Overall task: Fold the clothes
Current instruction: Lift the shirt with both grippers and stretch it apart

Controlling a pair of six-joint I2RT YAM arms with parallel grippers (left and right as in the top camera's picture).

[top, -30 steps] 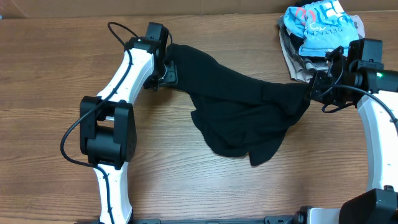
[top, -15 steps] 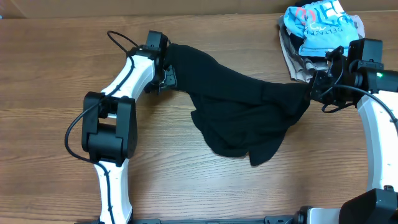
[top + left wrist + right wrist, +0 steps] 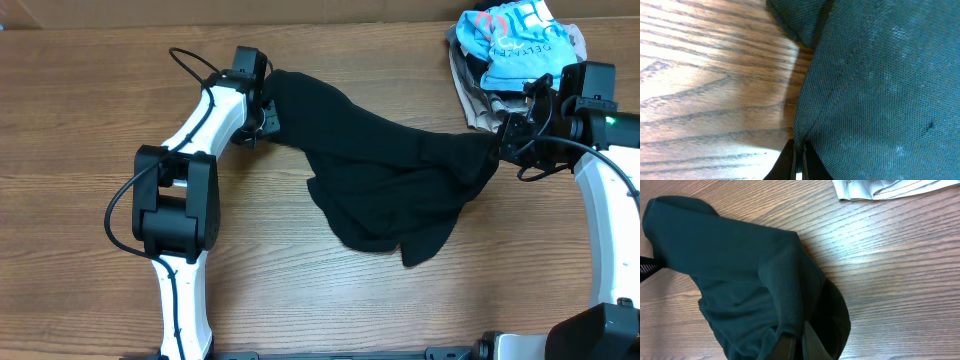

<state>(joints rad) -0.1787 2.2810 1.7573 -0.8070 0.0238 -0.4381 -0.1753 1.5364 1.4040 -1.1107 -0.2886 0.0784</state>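
Now | my left gripper (image 3: 268,114): jaws pinched together on a seam edge of the clothes (image 3: 385,175), at the far-left corner | my right gripper (image 3: 500,148): jaws clamped on the right edge | garment: spans between both grips, middle crumpled on the table (image 3: 90,120), right end beside the pile of garments (image 3: 505,50)

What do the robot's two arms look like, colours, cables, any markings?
Both arms have white shells with boxy black joint housings and black jaws. The left arm trails black cable loops at its elbow and wrist. The right arm has a black cable by its wrist and a small green light there.
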